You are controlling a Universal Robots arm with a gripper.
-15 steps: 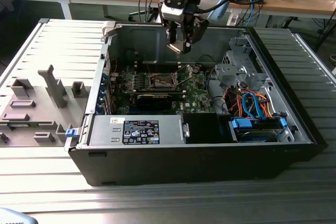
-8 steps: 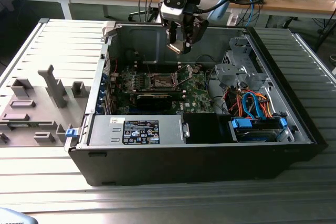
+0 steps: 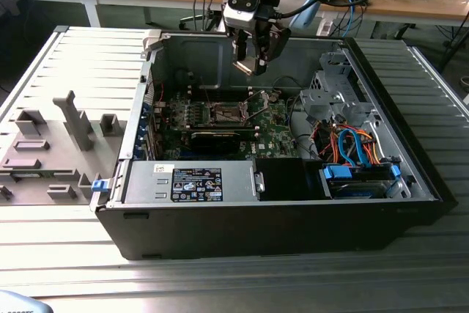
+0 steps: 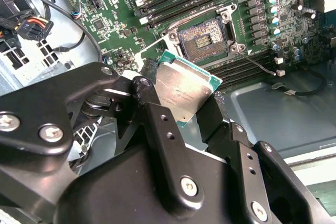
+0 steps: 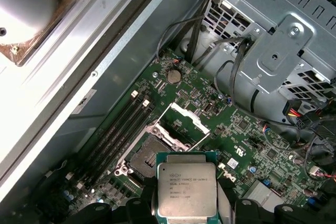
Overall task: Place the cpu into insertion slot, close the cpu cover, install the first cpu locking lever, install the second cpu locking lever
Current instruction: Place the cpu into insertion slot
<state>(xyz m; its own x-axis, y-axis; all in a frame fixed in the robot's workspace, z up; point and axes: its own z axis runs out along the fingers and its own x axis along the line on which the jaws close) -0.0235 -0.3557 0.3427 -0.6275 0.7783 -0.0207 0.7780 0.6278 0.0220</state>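
Currently: cpu [image 5: 186, 190] clamped in gripper [image 3: 253, 60], held above slot [image 5: 146, 153], apart from it. Slot empty, dark centre bare. Cover [image 5: 184, 124] raised open beside slot. Outstanding: seating, cover closing, both levers [image 4: 254, 62].

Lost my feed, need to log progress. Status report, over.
Claw shut on the cpu, above the motherboard. Insertion slot bare, cpu cover raised. No obstruction seen over slot.
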